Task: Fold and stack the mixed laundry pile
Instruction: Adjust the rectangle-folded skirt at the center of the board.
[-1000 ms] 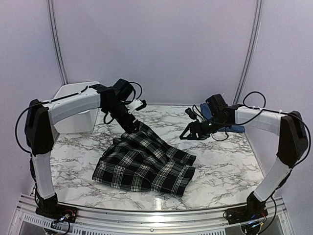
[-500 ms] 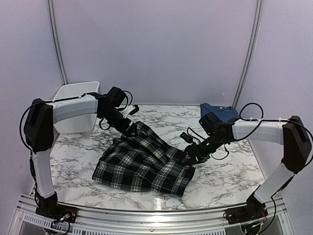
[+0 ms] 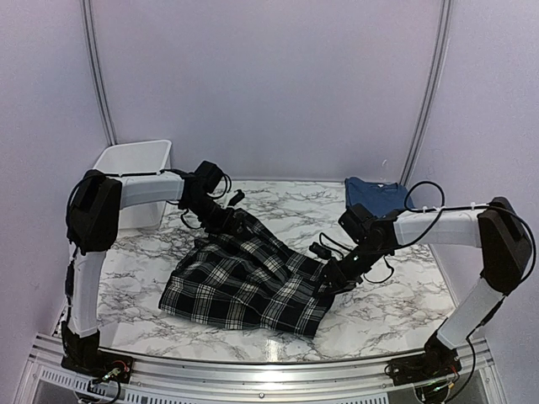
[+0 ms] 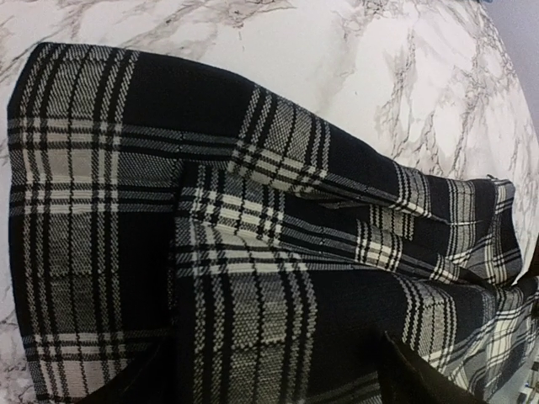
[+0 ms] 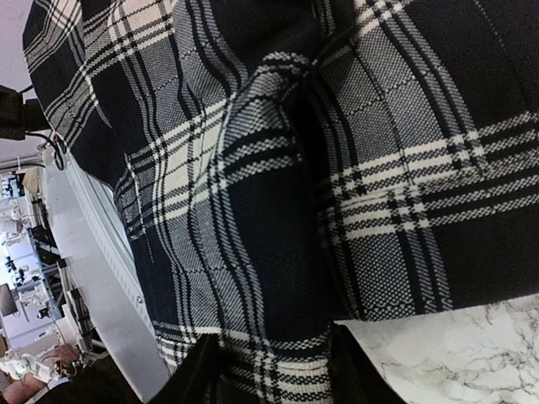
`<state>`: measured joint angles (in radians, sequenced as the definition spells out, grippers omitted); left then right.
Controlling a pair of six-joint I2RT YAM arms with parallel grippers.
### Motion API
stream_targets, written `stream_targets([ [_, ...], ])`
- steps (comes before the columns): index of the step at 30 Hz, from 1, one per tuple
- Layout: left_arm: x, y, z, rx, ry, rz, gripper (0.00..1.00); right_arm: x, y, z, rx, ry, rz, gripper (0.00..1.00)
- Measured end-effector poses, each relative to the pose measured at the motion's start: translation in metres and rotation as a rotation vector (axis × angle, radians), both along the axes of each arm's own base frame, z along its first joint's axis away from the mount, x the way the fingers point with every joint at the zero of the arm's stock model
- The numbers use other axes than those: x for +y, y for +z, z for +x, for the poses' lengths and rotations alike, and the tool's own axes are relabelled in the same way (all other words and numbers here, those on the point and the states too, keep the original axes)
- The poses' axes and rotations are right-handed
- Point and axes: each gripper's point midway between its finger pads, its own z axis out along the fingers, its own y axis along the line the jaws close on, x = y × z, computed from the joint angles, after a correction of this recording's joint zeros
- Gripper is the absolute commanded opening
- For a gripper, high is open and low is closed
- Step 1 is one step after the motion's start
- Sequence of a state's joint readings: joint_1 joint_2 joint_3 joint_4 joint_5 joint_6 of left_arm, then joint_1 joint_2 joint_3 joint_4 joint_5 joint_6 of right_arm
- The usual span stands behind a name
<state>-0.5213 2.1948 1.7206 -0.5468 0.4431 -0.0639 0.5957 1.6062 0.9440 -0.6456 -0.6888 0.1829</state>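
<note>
Black-and-white plaid garment [image 3: 244, 282] lies rumpled mid-counter [image 3: 387, 307]. The left tool [image 3: 229, 220], fingers apart, is at its far-left corner. The right tool [image 3: 330, 273] straddles its right hem; I cannot tell whether it grips. A navy t-shirt [image 3: 370, 195] lies far right, and a white bin [image 3: 135, 160] stands far left.

The garment [image 3: 244, 282] is plaid: a black ground crossed by broad white and grey bands and thin white lines, the grey squares finely speckled black and white in the wrist views. The t-shirt [image 3: 370, 194] is plain navy. The bin [image 3: 135, 216] is white. The table [image 3: 396, 311] is white marble with grey veins. The arms [image 3: 147, 189] have white shells with black joints and cables. The walls [image 3: 269, 84] are pale lilac-grey
</note>
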Motion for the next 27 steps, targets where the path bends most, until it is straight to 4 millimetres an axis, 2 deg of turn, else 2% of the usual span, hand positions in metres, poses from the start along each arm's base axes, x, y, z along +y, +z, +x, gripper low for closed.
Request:
stream_targets([
  [2, -0.004, -0.001, -0.004, 0.019, -0.015, -0.023, 0.52, 0.0, 0.001, -0.001, 0.004, 0.001, 0.001, 0.22],
  [5, -0.008, 0.001, -0.007, 0.041, -0.016, -0.055, 0.24, 0.001, 0.003, 0.0, 0.001, 0.006, 0.005, 0.01],
  [8, -0.006, 0.001, -0.01, 0.063, -0.02, -0.086, 0.0, 0.004, 0.009, 0.003, -0.01, 0.011, 0.013, 0.0],
  [14, 0.016, 0.008, -0.013, 0.094, 0.013, -0.117, 0.0, 0.007, 0.02, 0.016, -0.062, 0.008, 0.011, 0.0],
  [22, 0.041, 0.076, 0.007, -0.048, 0.069, -0.176, 0.0, 0.011, 0.053, 0.051, -0.242, -0.006, -0.016, 0.0],
  [27, 0.045, 0.1, 0.027, -0.124, 0.097, -0.191, 0.0, 0.008, 0.063, 0.072, -0.332, -0.02, -0.052, 0.0],
])
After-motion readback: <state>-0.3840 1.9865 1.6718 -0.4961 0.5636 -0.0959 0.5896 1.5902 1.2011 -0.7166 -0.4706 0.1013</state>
